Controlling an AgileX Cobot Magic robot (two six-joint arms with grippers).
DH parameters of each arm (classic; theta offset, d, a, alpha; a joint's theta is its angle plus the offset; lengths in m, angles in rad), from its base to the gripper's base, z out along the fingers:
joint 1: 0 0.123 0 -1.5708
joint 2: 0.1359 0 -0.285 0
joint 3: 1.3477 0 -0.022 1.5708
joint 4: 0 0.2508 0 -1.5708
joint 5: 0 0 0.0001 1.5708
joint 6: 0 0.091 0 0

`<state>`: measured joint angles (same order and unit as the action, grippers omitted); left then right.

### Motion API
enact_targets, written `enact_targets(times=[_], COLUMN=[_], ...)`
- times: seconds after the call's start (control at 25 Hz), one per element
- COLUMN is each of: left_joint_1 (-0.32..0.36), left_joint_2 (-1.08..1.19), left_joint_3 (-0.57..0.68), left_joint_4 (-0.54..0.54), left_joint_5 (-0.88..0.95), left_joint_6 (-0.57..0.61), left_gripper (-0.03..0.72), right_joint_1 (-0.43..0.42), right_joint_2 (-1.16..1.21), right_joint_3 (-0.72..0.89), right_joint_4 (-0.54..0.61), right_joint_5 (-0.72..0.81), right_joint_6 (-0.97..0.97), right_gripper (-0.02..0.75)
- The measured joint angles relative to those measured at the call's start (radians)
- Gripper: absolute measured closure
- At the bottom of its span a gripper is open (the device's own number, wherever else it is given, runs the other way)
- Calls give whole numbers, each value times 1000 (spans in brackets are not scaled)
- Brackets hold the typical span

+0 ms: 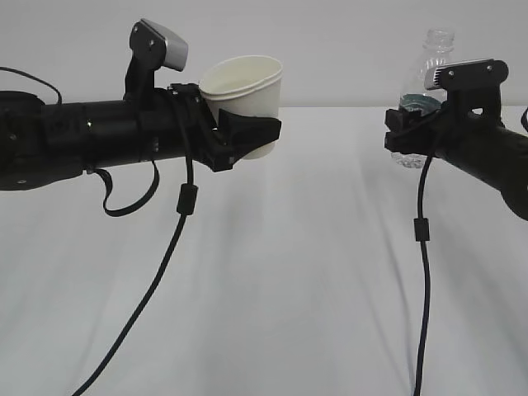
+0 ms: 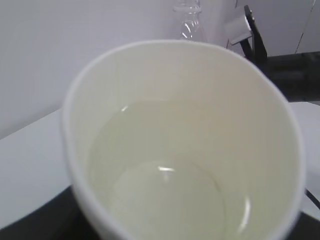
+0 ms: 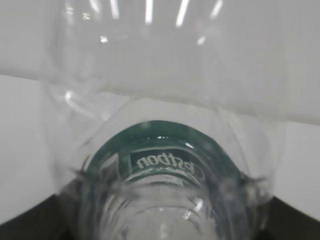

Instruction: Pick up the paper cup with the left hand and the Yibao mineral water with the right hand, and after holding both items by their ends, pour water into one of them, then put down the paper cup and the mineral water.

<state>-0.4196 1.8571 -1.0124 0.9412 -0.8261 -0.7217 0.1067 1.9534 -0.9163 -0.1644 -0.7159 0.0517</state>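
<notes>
Spreading across the whole scene, the matte white table (image 1: 272,289) lies smooth below both arms. The left hand (image 1: 247,136), a long black cylinder with a silver-grey box module, has its wedge-shaped fingers clamped around the lower wall of the paper cup (image 1: 246,99), held aloft and tilted slightly. The right hand (image 1: 404,132), bulky with a flat grey plate, grips the Yibao mineral water (image 1: 433,62) at its green label, the ribbed clear bottle upright in the air. Inside the tapered cream cup, the water (image 2: 165,170) pools clear and glossy.
</notes>
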Motion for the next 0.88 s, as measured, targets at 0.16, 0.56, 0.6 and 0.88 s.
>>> enact_targets(times=[0.16,0.56,0.6,0.88], left_joint_1=[0,0,0,0], left_joint_2=[0,0,0,0], left_joint_3=[0,0,0,0], left_joint_4=[0,2,2,2], left_joint_5=[-2,-2,-2,-10], left_joint_6=[0,0,0,0], left_gripper=[219,239,239,239], right_joint_1=[0,0,0,0], right_joint_2=[27,112,118,163], right_joint_3=[0,0,0,-7], right_joint_4=[2,4,4,4], right_joint_5=[-27,-114,-119,-131], right_joint_6=[-14,-17,-17,-41], right_gripper=[295,297,297,297])
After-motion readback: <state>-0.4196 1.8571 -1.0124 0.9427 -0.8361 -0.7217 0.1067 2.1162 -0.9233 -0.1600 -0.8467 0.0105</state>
